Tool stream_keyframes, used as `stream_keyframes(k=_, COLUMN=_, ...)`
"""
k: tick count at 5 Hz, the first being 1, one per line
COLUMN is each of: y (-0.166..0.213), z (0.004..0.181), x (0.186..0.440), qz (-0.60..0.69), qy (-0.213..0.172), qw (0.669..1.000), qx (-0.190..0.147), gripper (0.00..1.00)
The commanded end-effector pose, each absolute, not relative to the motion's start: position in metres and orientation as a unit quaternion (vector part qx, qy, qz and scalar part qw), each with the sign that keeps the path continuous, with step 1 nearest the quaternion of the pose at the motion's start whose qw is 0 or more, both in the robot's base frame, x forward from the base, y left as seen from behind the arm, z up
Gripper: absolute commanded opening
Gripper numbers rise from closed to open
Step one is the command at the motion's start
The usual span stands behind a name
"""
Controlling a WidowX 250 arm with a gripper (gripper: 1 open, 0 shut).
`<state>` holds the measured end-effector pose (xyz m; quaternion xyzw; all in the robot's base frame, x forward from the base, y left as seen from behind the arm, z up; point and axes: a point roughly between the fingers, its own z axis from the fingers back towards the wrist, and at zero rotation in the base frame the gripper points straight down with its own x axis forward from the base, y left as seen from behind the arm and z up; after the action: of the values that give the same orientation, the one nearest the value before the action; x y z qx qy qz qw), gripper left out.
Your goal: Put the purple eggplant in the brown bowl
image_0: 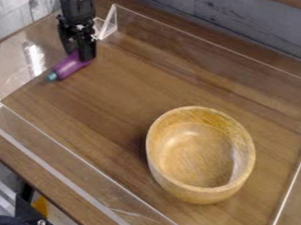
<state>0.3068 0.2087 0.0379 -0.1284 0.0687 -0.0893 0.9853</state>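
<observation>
- One dark gripper [77,55], at upper left of the pic, pointing down; fingers over the far end of the eggplant. Can't tell if they're open, closed or gripping; too small and dark, w/ the tips blending into the purple.
- Purple eggplant [69,68]: directly below the fingers, upper-left part of the table, lying on its side. Far end partly hidden by the gripper; contact w/ the fingers unclear.
- Long axis: diagonal in view, lower L to upper R. Teal-green stem cap [52,76] is at the lower-L end, pointing toward the L side & a bit toward the camera; the blunt purple end points up-R, under the gripper.
- Arm: dark, comes in from the top edge of view, approx. above the eggplant.
- Table [122,104]: brown wood, grain visible, under both eggplant & bowl.
- Clear, shiny piece [109,22] just R of the gripper, pale edges; can't tell what it is.
- Brown bowl [159,143]: lower R of view, well apart from the eggplant. Round, light wood, thick rim, upright, opening up; far wider than the eggplant. Eggplant is outside it, on the table.
- Bottom-L corner: dark equipment [3,218], partly cut off by the frame.
</observation>
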Motion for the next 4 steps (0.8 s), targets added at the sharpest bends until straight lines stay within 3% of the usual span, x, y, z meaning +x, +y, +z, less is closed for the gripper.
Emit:
stream_keyframes(k=1, y=0.211, z=0.056, x=0.319, qz=-0.098, qy=0.052, qw=0.987, qx=-0.113, gripper=0.0)
stream_keyframes(k=2, y=0.213, z=0.057, x=0.327, qz=-0.099, qy=0.053, qw=0.987, qx=-0.115, gripper=0.0)
stream_keyframes(k=4, y=0.209, z=0.078, x=0.314, qz=-0.074, qy=0.048, qw=0.989, qx=-0.116, gripper=0.0)
